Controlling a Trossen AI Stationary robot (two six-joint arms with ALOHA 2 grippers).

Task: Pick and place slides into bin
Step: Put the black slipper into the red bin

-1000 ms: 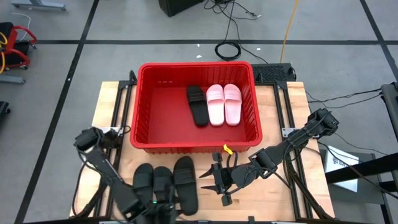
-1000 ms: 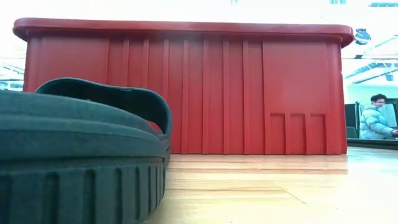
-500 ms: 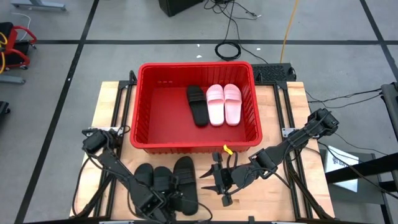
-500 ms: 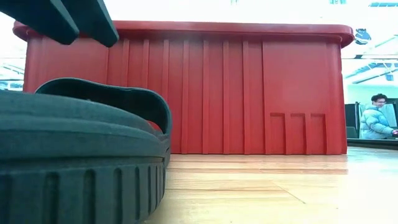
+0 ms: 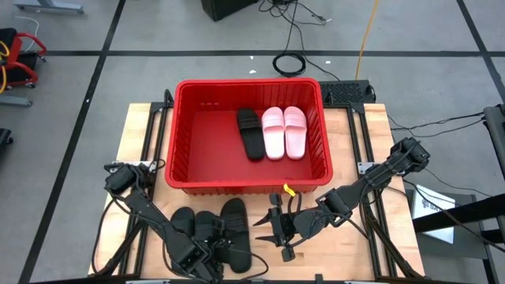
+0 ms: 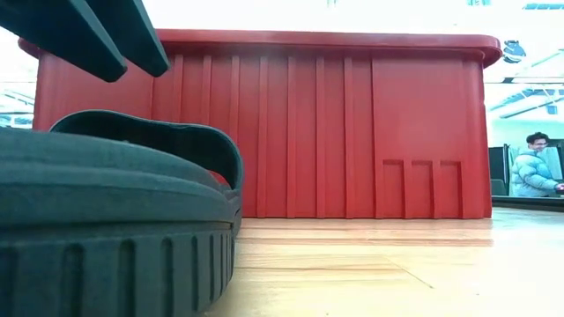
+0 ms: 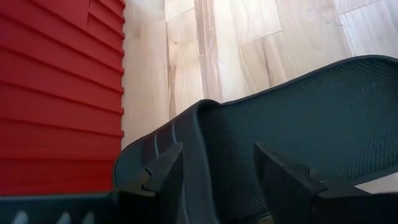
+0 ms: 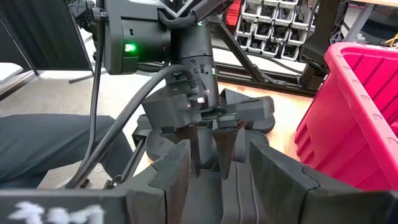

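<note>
Descending over the three black slides (image 5: 211,231) lying on the bench (image 5: 142,130) just in front of the bin (image 5: 177,170), the left tool (image 5: 207,246) is shown with fingers spread, straddling a strap edge in the left wrist view; nothing is yet pinched. A second earlier that arm lay nearer the bench's front edge; it has since been advanced onto the slides, so a fourth pick is judged imminent. One black slide (image 5: 251,133) and two pink slides (image 5: 283,132) lie inside the bin. The right tool (image 5: 278,230) waits spread, in front of the bin.
</note>
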